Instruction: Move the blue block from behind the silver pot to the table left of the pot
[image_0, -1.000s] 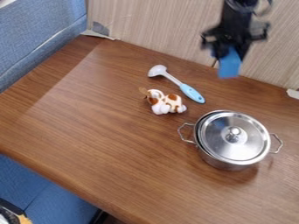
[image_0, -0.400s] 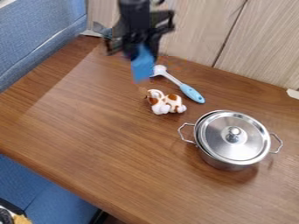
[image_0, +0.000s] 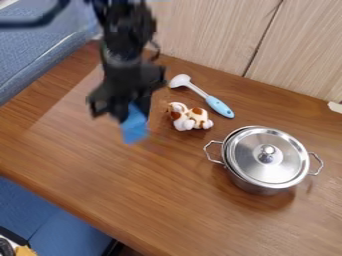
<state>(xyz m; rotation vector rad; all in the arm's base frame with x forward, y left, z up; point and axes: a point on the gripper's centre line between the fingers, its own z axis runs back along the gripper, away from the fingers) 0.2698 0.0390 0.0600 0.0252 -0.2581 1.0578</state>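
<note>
Camera view: jaws (image_0: 131, 111) clamped on 1 blue block (image_0: 134, 128); 1 dog figurine (image_0: 190, 117), 1 ladle (image_0: 206, 98), 1 lidded pot (image_0: 266, 159).

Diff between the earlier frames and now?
The gripper, holding a blue object, has swept from the upper right of the view to the left and come down toward the viewer, now left of the spotted toy. Nothing was let go. The toy, ladle and lidded pot stayed put.
</note>
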